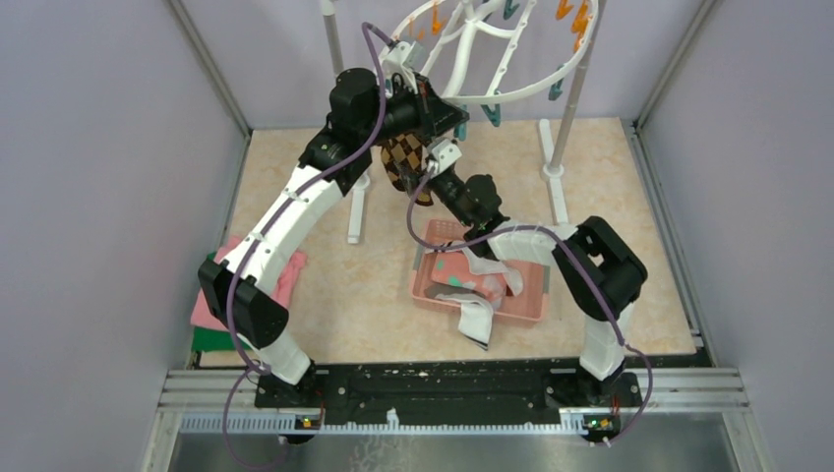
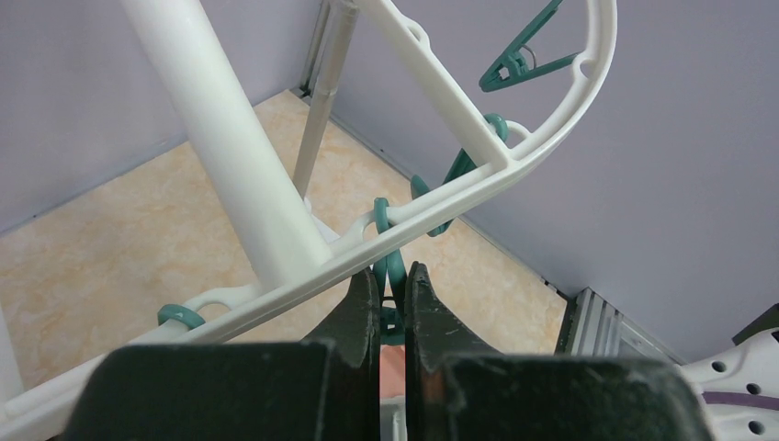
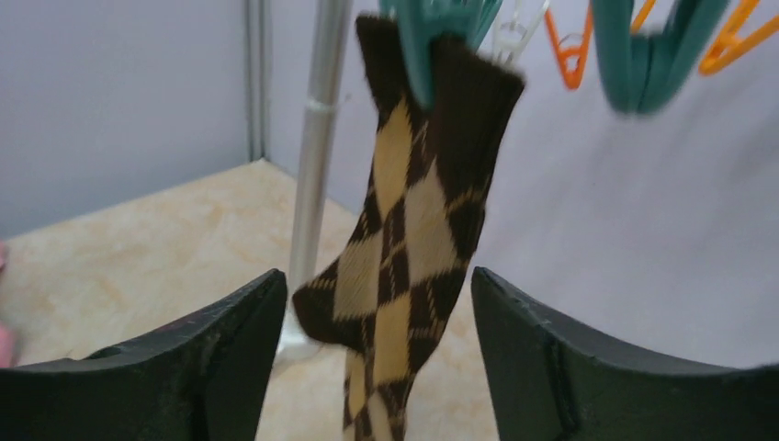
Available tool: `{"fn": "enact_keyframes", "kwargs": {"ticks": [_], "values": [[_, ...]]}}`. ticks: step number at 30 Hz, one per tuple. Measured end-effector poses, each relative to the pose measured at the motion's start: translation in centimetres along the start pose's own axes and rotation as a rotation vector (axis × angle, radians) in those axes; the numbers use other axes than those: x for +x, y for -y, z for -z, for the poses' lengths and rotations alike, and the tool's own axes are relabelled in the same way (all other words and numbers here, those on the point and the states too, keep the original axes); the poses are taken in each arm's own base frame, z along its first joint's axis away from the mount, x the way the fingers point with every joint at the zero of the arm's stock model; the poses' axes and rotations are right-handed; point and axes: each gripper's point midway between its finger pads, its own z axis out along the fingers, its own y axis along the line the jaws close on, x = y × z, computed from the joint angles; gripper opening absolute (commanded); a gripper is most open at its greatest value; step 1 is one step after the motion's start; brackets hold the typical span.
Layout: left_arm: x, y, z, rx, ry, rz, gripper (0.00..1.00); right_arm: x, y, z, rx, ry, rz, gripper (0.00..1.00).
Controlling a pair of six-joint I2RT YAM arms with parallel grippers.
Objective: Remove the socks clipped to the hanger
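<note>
Sock (image 3: 404, 230) hanging mid-frame looks light and limp; grab its leg below the cuff. Right gripper (image 3: 377, 285) straddles it, jaws apart; left gripper (image 2: 393, 280) pinches the clip (image 2: 389, 253).

One white hanger (image 1: 526, 94) is hanging at the top centre of the overhead view, with two upright poles (image 1: 568, 98) standing beneath it. One argyle sock (image 1: 405, 157) is dangling from it, while at least three more socks (image 1: 479, 320) are lying in the one pink basket (image 1: 526, 300) at lower centre. At least four orange clips (image 1: 582, 20) and four teal clips (image 1: 492, 113) are showing there; the arms are covering others. One teal clip (image 2: 393, 262) is sitting pinched in the left gripper (image 2: 392, 280); the right gripper (image 3: 377, 276) is gaping. Two folded cloths, one pink cloth (image 1: 290, 273) and one green cloth (image 1: 211, 340), are lying at the left edge.
</note>
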Motion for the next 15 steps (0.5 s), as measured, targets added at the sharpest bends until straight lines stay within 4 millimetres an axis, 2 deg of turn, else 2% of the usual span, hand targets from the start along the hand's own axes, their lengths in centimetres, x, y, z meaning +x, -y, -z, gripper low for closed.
{"fn": "enact_keyframes", "kwargs": {"ticks": [2, 4, 5, 6, 8, 10, 12, 15], "values": [[0.0, 0.0, 0.0, -0.001, -0.001, 0.001, 0.0, -0.7, 0.5, -1.4, 0.02, 0.039, 0.016, 0.44], [0.1, 0.0, 0.0, -0.001, -0.002, 0.001, 0.01, -1.5, 0.7, -2.7, 0.029, 0.067, 0.038, 0.17], [0.1, 0.0, 0.0, -0.002, -0.002, 0.002, 0.11, -1.8, 0.8, -2.9, 0.031, 0.075, 0.046, 0.01], [0.1, 0.0, 0.0, -0.002, -0.002, 0.003, 0.27, -2.0, 0.9, -3.0, 0.033, 0.082, 0.047, 0.0], [0.0, 0.0, 0.1, -0.001, -0.002, 0.002, 0.65, -2.5, 0.9, -2.9, 0.035, 0.095, 0.041, 0.0], [0.3, 0.0, 0.3, -0.004, -0.014, 0.009, 0.96, -2.5, 1.0, -2.2, 0.038, 0.092, 0.034, 0.0], [0.3, 0.0, 1.0, -0.014, -0.019, 0.012, 0.99, -2.9, 1.1, -0.7, 0.042, 0.089, 0.022, 0.0], [0.6, 0.0, 2.7, -0.03, -0.025, 0.004, 0.99, -4.4, 1.4, 1.7, 0.049, 0.096, 0.0, 0.0]]}}
